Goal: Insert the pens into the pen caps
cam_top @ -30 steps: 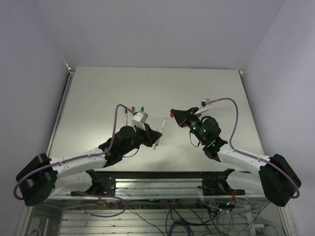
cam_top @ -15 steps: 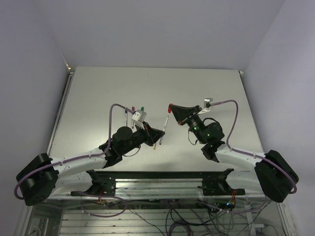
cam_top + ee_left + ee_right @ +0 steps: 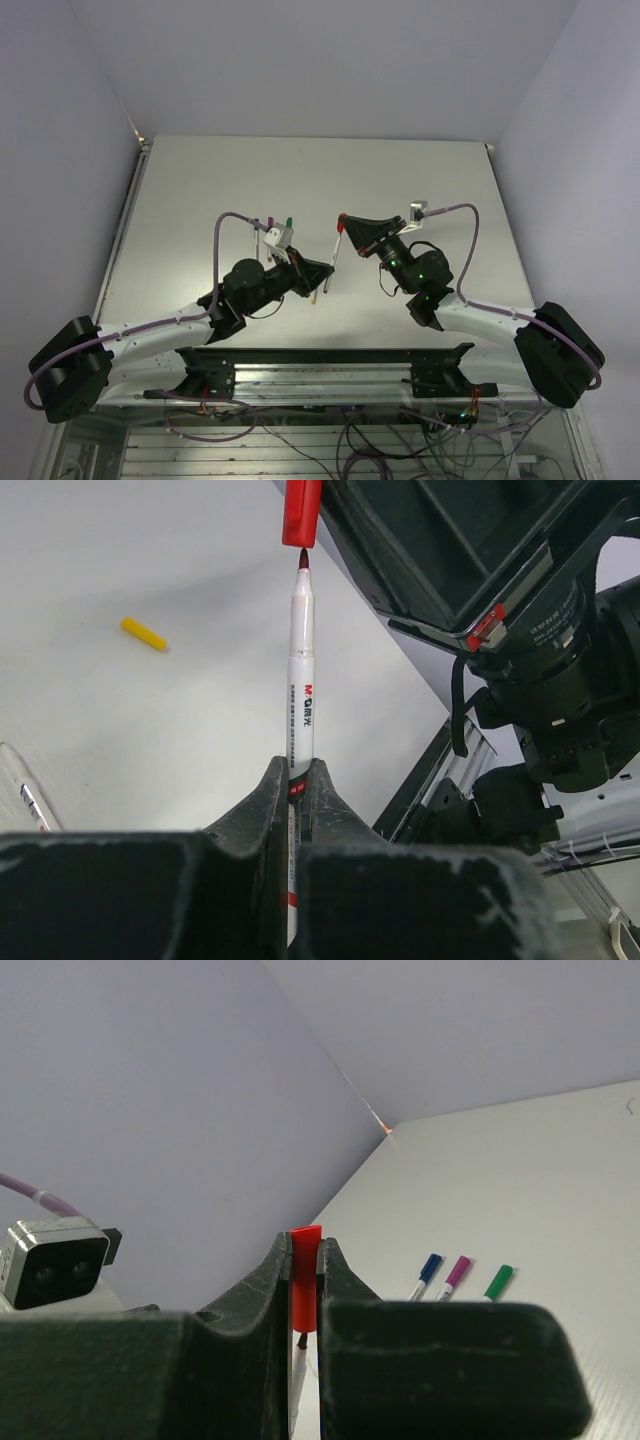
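Pen [image 3: 301,670] runs straight up the middle of your left wrist view. Its long axis is vertical there, and its red tip points up, just at the mouth of the red cap [image 3: 301,510] at the top edge. Your left gripper [image 3: 298,772] is pinched tight on the lower barrel. Your right gripper [image 3: 303,1260] is clamped on the red cap, which stands upright in the right wrist view with the dark tip just below it. In the top view the pen leans up and to the right at mid-frame. A yellow cap [image 3: 144,634] lies on the table [image 3: 400,170], upper left of the left wrist view. Pens with a blue cap [image 3: 429,1264], a purple cap [image 3: 458,1269] and a green cap [image 3: 498,1280] lie side by side at lower right of the right wrist view.
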